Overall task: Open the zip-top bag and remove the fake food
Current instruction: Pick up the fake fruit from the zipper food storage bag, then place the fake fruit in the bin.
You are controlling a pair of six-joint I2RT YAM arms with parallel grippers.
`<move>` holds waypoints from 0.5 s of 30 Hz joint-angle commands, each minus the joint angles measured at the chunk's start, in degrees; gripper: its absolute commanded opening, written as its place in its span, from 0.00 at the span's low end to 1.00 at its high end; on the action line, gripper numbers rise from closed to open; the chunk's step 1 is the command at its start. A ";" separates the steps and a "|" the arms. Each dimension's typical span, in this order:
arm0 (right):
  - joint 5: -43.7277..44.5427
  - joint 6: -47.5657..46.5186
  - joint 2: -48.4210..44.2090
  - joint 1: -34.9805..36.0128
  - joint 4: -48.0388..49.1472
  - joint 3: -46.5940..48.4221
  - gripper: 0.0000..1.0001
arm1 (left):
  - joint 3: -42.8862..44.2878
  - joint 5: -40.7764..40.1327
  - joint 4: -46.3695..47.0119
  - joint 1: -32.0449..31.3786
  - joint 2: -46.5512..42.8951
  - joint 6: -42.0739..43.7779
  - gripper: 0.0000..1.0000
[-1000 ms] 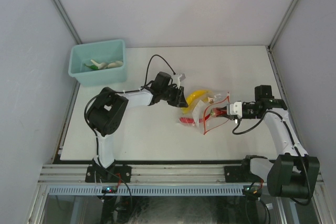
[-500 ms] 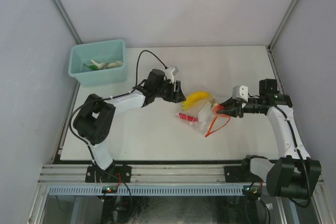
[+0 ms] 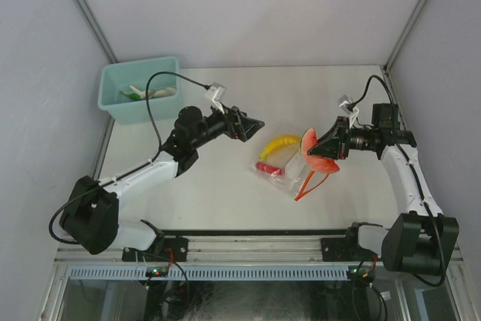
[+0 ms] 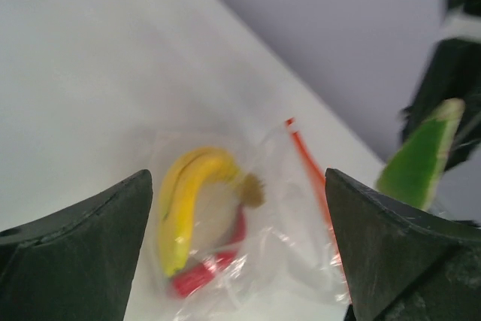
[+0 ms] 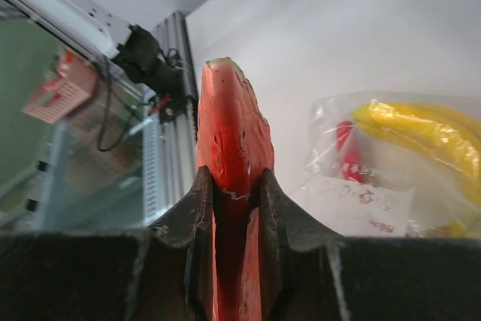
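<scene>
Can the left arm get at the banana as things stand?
Probably only through plastic: the left fingers are open and facing the banana with nothing between, but it looks enclosed in the bag, so they would meet plastic first.

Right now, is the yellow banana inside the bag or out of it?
Inside. In both wrist views the clear crinkly plastic of the zip-top bag covers the banana, which lies beside a red piece.

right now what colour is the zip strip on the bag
The zip strip is red-orange, clearest in the left wrist view.
</scene>
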 commanded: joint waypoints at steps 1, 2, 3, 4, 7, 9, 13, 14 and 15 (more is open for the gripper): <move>-6.28 6.90 2.45 -0.11 0.41 2.08 0.00 | -4.54 4.95 21.68 0.30 -1.38 -13.93 1.00; -6.49 8.32 3.08 -0.12 1.44 2.06 0.00 | -4.81 6.28 25.64 0.29 -0.46 -17.31 1.00; -6.53 10.00 3.58 -0.17 2.61 2.04 0.00 | -5.24 7.14 29.58 0.21 0.93 -22.08 1.00; -6.64 11.76 4.51 -0.16 3.70 2.05 0.00 | -5.72 7.19 33.37 0.01 1.77 -25.13 1.00; -8.17 16.50 6.73 0.04 6.73 2.08 0.00 | -5.97 6.00 40.02 -1.27 3.32 -30.20 1.00; -8.49 18.52 7.67 0.54 8.03 2.39 0.00 | -5.14 5.12 39.60 -2.50 4.13 -31.63 1.00; -9.20 19.63 9.39 2.38 8.19 3.64 0.00 | -3.30 4.41 38.54 -5.09 7.18 -35.35 0.97; -9.36 19.89 9.80 2.98 8.28 3.86 0.00 | -3.01 4.23 38.52 -5.79 7.98 -35.63 0.95; -9.49 20.21 10.24 3.51 8.38 4.06 0.00 | -2.44 4.12 38.48 -6.57 8.83 -35.95 0.94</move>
